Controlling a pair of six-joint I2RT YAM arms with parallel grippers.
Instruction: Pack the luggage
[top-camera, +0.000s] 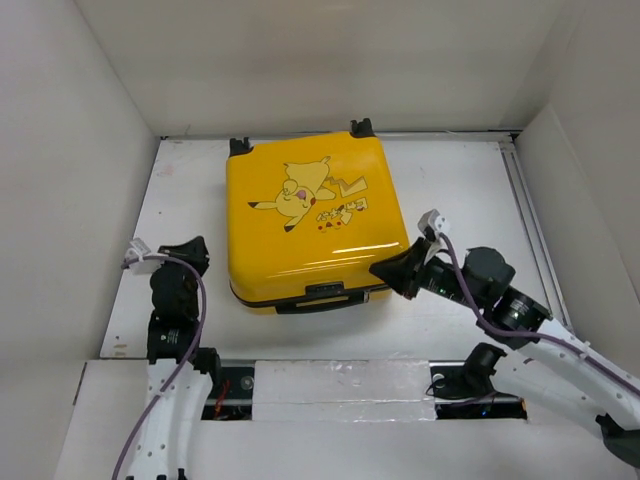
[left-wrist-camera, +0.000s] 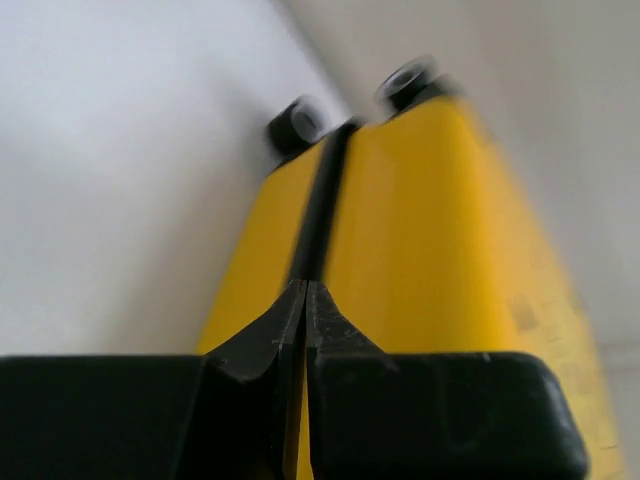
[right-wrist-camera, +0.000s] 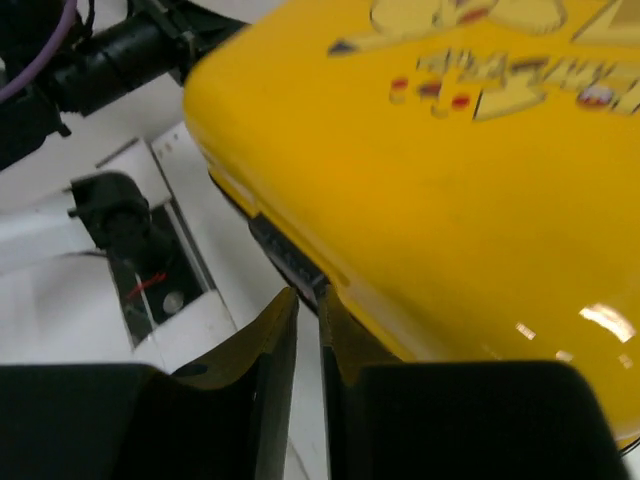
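The luggage (top-camera: 300, 230) is a yellow hard-shell suitcase with a Pikachu print. It lies flat and closed on the white table, with its wheels (top-camera: 240, 145) at the far side and its black handle (top-camera: 325, 290) towards me. My left gripper (top-camera: 192, 250) is shut and empty, just off the case's left side. In the left wrist view its tips (left-wrist-camera: 305, 286) line up with the black zipper band (left-wrist-camera: 318, 215). My right gripper (top-camera: 380, 268) is at the case's near right corner. Its jaws (right-wrist-camera: 308, 295) are almost together with nothing between them.
White walls enclose the table on the left, back and right. A rail (top-camera: 522, 200) runs along the right side. A taped white strip (top-camera: 340, 385) and the arm bases lie along the near edge. The right wrist view also shows the left arm (right-wrist-camera: 110, 50).
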